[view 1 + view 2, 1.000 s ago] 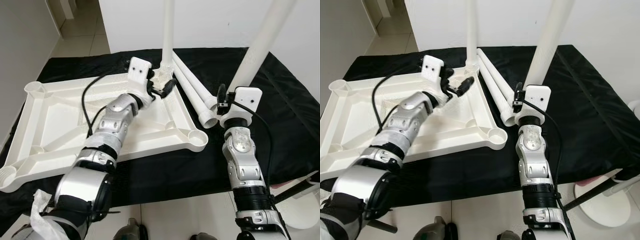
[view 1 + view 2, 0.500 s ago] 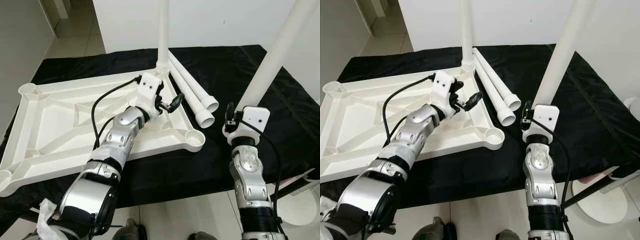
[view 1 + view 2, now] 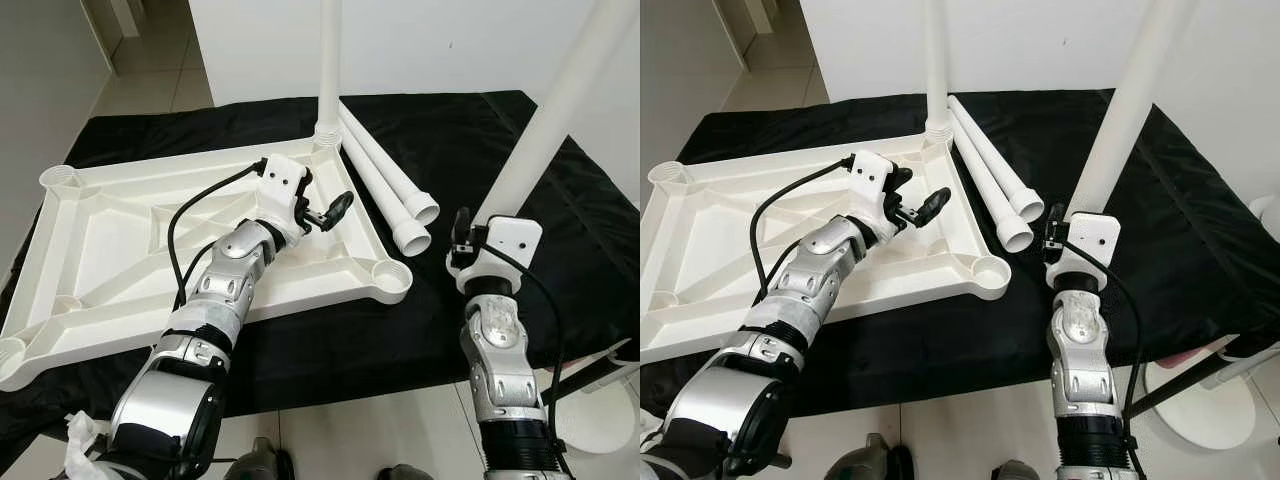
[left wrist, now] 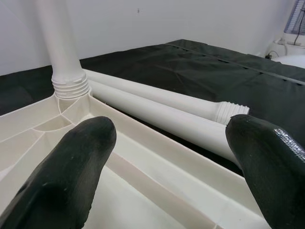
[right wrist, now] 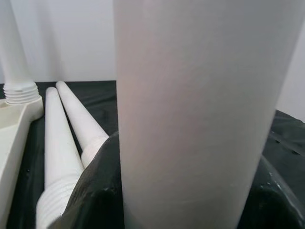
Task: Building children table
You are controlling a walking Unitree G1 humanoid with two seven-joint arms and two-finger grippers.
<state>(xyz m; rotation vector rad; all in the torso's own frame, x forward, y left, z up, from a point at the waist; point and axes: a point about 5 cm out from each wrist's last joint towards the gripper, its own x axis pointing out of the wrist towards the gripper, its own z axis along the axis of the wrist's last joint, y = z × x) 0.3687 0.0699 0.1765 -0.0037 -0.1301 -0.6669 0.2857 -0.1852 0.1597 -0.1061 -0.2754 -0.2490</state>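
Observation:
A white table top (image 3: 120, 250) lies upside down on a black cloth (image 3: 470, 130). One white leg (image 3: 329, 60) stands upright in its far right corner socket. Two loose legs (image 3: 385, 185) lie side by side on the cloth just right of the top. My left gripper (image 3: 322, 208) hovers open over the top's right part, its fingers (image 4: 66, 162) spread with nothing between them, pointing toward the loose legs. Right of the top, my right gripper (image 3: 472, 235) is shut on another leg (image 3: 550, 120), which leans up and to the right. The front right socket (image 3: 392, 273) is open.
The cloth-covered surface ends close in front of me, with tiled floor (image 3: 350, 430) below. A white wall (image 3: 450, 40) rises right behind the surface. A round white object (image 3: 600, 420) sits on the floor at the lower right.
My left gripper has come down a little, over the top. The right gripper still holds its leg; the camera has shifted a little.

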